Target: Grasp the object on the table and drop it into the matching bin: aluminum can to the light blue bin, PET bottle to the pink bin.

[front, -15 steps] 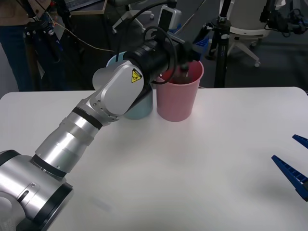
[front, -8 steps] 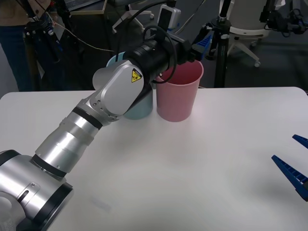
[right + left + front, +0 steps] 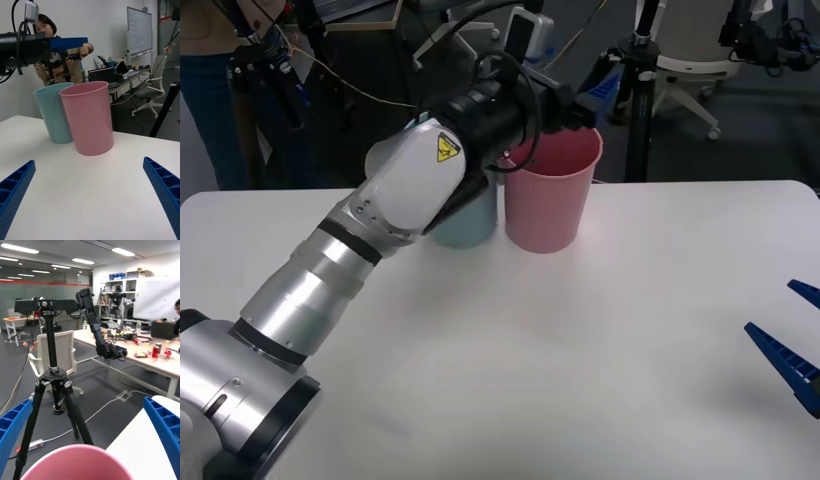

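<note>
Even overhead ceiling strips (image 3: 83, 261), bright; soft faint shadows on white desk (image 3: 580, 340); foreground blue fingers (image 3: 15, 187) slightly soft; no glare.

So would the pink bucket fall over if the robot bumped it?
Probably fairly easily: the pink bin looks like thin plastic, so likely light, and it narrows toward its base. The light blue bin close beside it might steady it on that side.

Robotics lab: camera tripod (image 3: 52, 390), office chair (image 3: 152, 90), whiteboard (image 3: 139, 30), cluttered desks (image 3: 150, 356).
</note>
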`<action>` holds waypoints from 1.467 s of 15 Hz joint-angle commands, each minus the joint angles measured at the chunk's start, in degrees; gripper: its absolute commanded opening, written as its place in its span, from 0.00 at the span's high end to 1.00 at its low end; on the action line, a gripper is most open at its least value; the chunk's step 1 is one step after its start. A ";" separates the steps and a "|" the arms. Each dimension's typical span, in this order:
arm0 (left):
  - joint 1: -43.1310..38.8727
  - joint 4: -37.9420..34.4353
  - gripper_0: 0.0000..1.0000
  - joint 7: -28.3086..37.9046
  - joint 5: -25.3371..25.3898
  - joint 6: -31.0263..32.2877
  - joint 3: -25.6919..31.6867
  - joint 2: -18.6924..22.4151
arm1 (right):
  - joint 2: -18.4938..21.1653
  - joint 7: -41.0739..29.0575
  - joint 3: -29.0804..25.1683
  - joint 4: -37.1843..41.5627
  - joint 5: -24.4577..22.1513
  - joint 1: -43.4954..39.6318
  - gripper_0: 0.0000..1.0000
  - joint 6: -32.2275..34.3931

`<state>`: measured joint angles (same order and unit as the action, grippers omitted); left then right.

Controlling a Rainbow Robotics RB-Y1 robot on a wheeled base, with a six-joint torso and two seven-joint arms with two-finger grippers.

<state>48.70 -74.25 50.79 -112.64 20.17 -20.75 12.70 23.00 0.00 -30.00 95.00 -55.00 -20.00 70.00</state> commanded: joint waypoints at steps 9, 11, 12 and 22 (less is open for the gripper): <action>-10.47 -22.17 0.00 -4.91 17.54 9.10 0.01 17.54 | 0.00 0.00 0.00 0.00 0.00 0.00 0.00 0.00; -12.14 -25.07 0.00 -5.96 22.73 9.10 0.18 22.02 | 0.00 0.00 0.00 0.00 0.00 0.00 0.00 0.00; -12.93 -26.12 0.00 -6.58 25.01 9.10 0.62 23.95 | 0.00 0.00 0.00 0.00 0.00 0.00 0.00 0.00; -29.46 -35.26 0.00 -16.42 40.74 15.78 13.10 34.24 | 0.00 0.00 0.00 0.00 0.00 0.00 0.00 0.00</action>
<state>21.18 -108.33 34.55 -72.33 35.81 -8.59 46.78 23.00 0.00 -30.00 95.00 -55.00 -20.00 70.00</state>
